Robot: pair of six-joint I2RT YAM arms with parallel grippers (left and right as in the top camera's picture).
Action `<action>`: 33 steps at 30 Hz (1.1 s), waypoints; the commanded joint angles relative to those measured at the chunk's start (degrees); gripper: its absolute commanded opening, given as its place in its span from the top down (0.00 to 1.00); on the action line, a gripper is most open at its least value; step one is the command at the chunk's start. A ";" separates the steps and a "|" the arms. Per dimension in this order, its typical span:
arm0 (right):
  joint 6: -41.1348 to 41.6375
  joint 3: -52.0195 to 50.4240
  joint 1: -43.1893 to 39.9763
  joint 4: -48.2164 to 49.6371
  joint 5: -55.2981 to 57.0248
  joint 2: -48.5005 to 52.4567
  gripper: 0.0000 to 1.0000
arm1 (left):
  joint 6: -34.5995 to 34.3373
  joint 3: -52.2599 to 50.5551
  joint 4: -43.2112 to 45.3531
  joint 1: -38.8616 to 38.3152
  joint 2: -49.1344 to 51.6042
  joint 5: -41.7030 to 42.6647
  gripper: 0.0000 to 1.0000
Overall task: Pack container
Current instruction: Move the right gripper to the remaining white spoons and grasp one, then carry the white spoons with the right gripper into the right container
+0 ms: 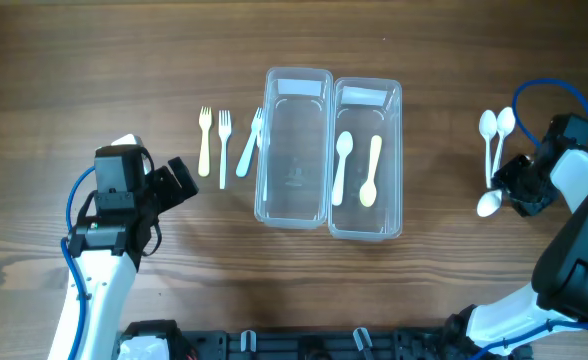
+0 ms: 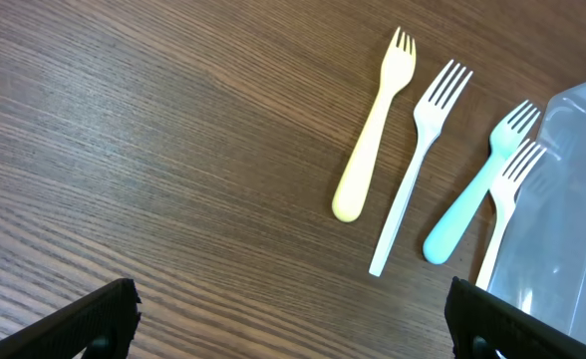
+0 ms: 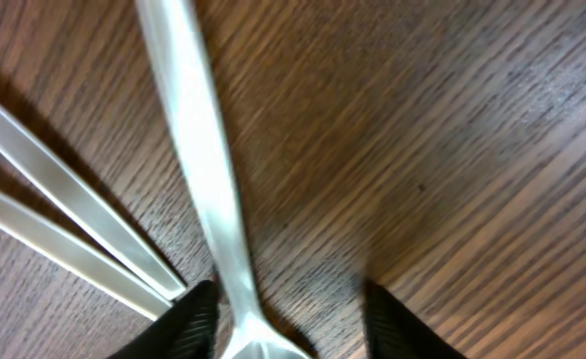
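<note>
Wood-grain table (image 1: 74, 60) fills all the views. Left gripper (image 2: 293, 324) hovers above it with the jaws very wide and nothing between them. In front of this gripper lie four forks side by side: a yellow fork (image 2: 373, 140), a white fork (image 2: 418, 160), a blue fork (image 2: 472, 199) and a second white fork (image 2: 504, 204), which lies along the wall of the left container (image 1: 294, 120). Just to the right of it stands the right container (image 1: 389, 130), which holds a white spoon (image 1: 341, 165) and a cream spoon (image 1: 373, 165). Right gripper (image 3: 285, 324) is low over the table, its jaws apart on both sides of a spoon handle (image 3: 198, 170) and not closed on it. A pair of other handles (image 3: 74, 189) lies just beside one finger.
</note>
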 commanded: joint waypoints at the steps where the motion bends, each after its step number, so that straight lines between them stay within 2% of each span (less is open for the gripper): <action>1: 0.52 -0.61 -0.11 -0.26 0.90 2.05 0.61 | 0.90 1.05 0.00 0.11 0.13 -0.55 0.00; 5: 0.61 -1.20 -0.11 -1.51 1.49 2.54 0.63 | 0.90 1.05 0.00 0.11 0.13 -0.55 0.00; 9: 1.05 -2.71 -0.11 -1.33 1.27 2.54 0.77 | 0.90 1.05 0.00 0.11 0.13 -0.55 0.00; 13: 0.72 -3.50 -0.11 -2.84 1.29 2.54 0.96 | 0.90 1.05 0.00 0.11 0.13 -0.55 0.00; 19: 0.42 -2.73 -0.09 -6.01 -0.55 0.35 0.96 | 0.90 1.05 0.00 0.11 0.13 -0.55 0.00; 22: -0.92 -0.92 0.00 -8.66 -1.29 -3.93 0.96 | 0.90 1.05 0.00 0.11 0.13 -0.55 0.00; 28: -0.96 1.20 1.95 -9.44 -6.14 -19.02 0.96 | 0.90 1.05 0.00 0.11 0.13 -0.55 0.00; 33: -3.10 1.20 7.85 -9.92 -6.56 -31.21 0.96 | 0.90 1.05 0.00 0.11 0.13 -0.55 0.00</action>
